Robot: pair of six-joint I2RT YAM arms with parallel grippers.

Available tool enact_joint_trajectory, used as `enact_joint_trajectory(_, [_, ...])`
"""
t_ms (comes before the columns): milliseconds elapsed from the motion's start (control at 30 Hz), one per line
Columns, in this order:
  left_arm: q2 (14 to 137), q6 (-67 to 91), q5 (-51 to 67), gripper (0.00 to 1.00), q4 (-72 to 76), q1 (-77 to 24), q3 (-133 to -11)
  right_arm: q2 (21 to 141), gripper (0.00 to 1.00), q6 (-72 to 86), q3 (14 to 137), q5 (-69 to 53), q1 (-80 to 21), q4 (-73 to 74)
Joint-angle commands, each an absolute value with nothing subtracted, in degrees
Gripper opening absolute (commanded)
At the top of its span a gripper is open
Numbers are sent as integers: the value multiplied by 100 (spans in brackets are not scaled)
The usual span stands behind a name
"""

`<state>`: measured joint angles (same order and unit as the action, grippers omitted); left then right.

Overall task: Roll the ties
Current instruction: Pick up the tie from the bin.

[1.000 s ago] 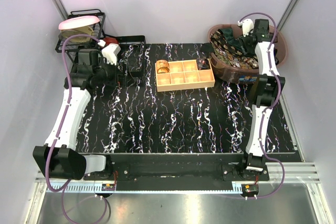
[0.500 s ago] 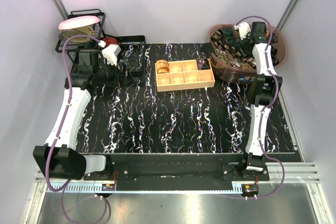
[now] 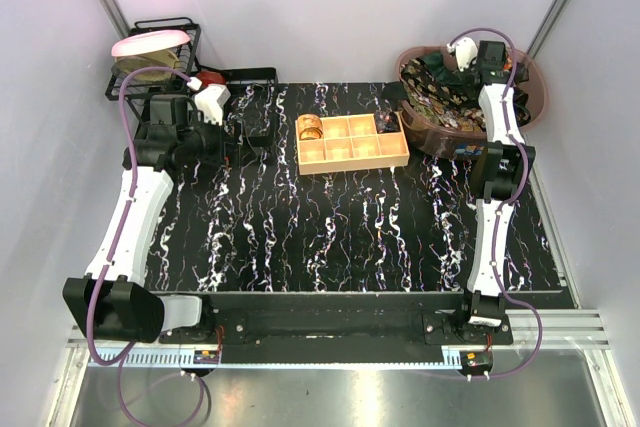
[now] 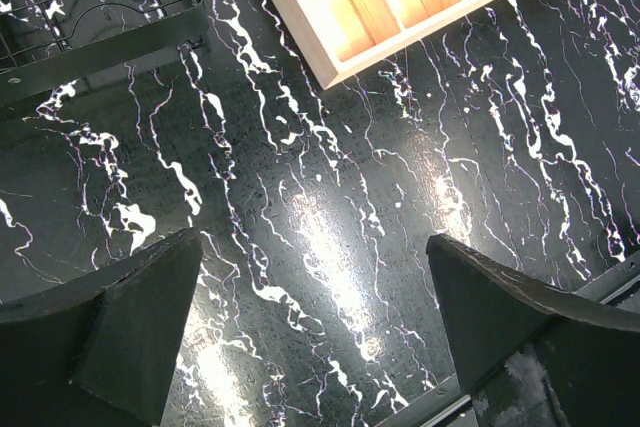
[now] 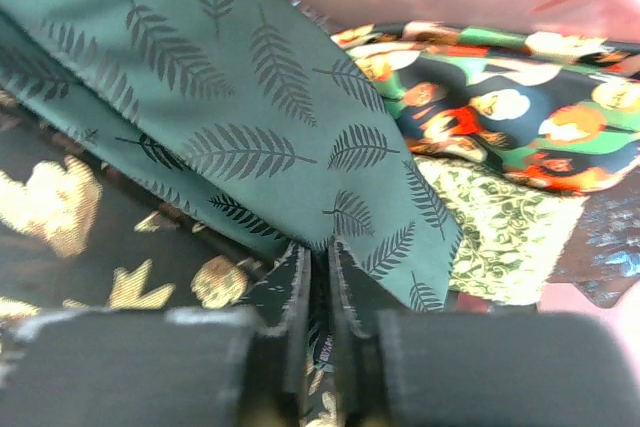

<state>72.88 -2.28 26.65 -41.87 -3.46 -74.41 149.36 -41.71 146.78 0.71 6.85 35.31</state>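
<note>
Several ties (image 3: 440, 92) lie heaped in a brown basket (image 3: 535, 97) at the back right. My right gripper (image 3: 470, 52) reaches down into that heap. In the right wrist view a green tie (image 5: 250, 117) printed with dark fern leaves lies on top, and my right gripper (image 5: 320, 257) is shut on its lower edge, the fabric pinched between the narrow jaws. Around it lie a dark tie with gold figures (image 5: 60, 217) and a black, red and green patterned one (image 5: 500, 117). My left gripper (image 3: 245, 137) hovers open over the bare table (image 4: 330, 197), holding nothing.
A tan wooden box (image 3: 352, 142) with square compartments stands at the back centre, with a gold rolled tie (image 3: 311, 128) in its left cell. A black wire rack (image 3: 150, 57) stands at the back left. The box corner (image 4: 400, 7) shows ahead of my left gripper.
My right gripper has shifted slightly within the basket and its jaws have come together on the green tie. The left arm has not moved.
</note>
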Motion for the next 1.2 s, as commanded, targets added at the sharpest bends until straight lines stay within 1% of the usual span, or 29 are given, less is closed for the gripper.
enact_joint_trajectory(0, [7251,-246,2804,99,-3973,-325,-7418,14739,3,-4148,14730,325,659,2883])
enact_joint_trajectory(33, [7251,-246,2821,99,-3973,-334,-7418,14757,0,-4166,14791,377,659,2831])
enact_joint_trajectory(367, [7242,-316,2584,99,-3990,-325,-7462,14424,0,-3885,15003,650,703,2452])
enact_joint_trajectory(700, [7023,-361,2444,99,-4025,-325,-7567,12922,0,-3560,14713,422,703,2504])
enact_joint_trajectory(867, [6829,-255,2373,99,-3929,-325,-7497,12385,0,-3306,14976,343,694,2689])
enact_joint_trajectory(1167, [6513,-185,2303,99,-3823,-334,-7515,10996,0,-2839,15460,79,659,2751])
